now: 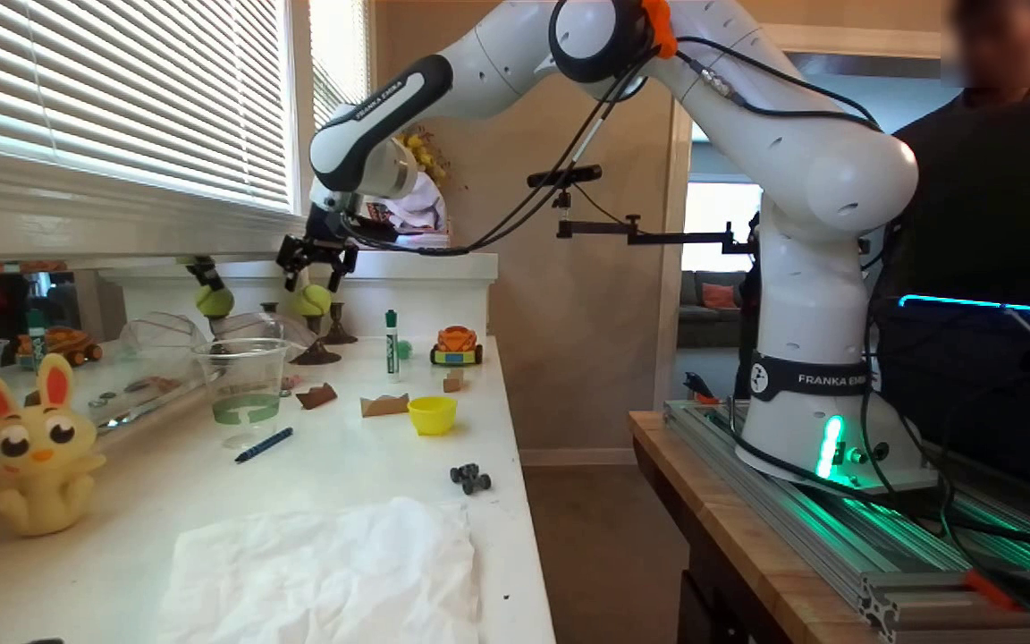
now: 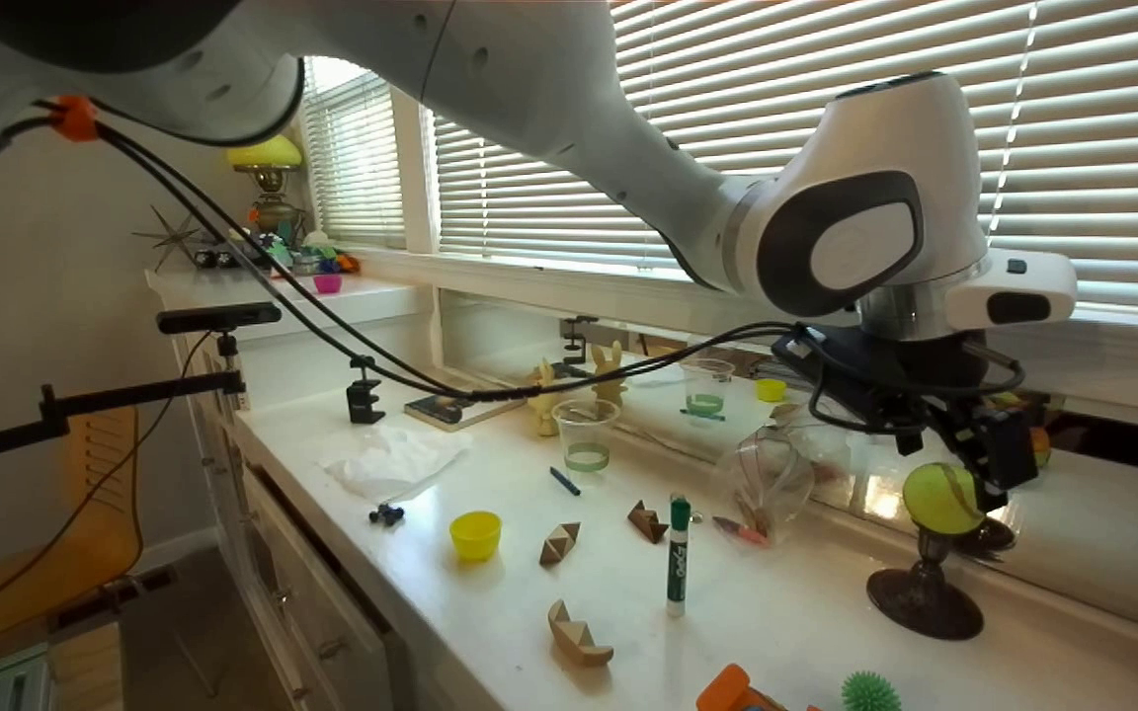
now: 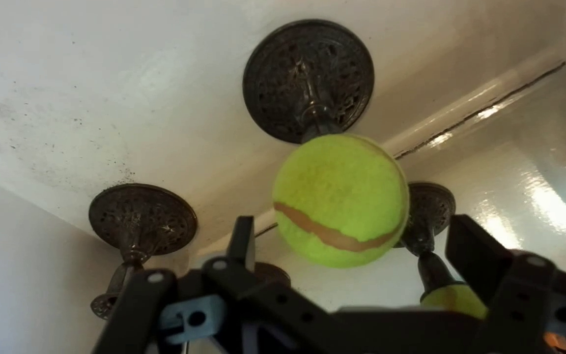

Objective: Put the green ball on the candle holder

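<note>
The green ball, a yellow-green tennis ball (image 1: 312,300) (image 2: 942,499) (image 3: 340,196), sits on top of a dark metal candle holder (image 1: 316,356) (image 2: 925,604) (image 3: 307,81) with a round pierced base, which stands upright on the white counter. My gripper (image 1: 316,279) (image 3: 353,219) is open just above the ball. Its fingers are wide apart, and the wrist view shows a gap on each side of the ball. The ball hides the top of the holder. A second dark candle holder (image 1: 337,327) (image 3: 143,221) stands close by with nothing on it.
A mirror behind the counter reflects the ball and holder (image 3: 428,206). A green marker (image 2: 677,563) stands upright. A spiky green ball (image 2: 869,691), orange toy truck (image 1: 457,347), wooden pieces (image 2: 579,637), yellow cup (image 1: 432,416), clear cup (image 1: 245,394) and plastic bag (image 2: 765,484) are on the counter.
</note>
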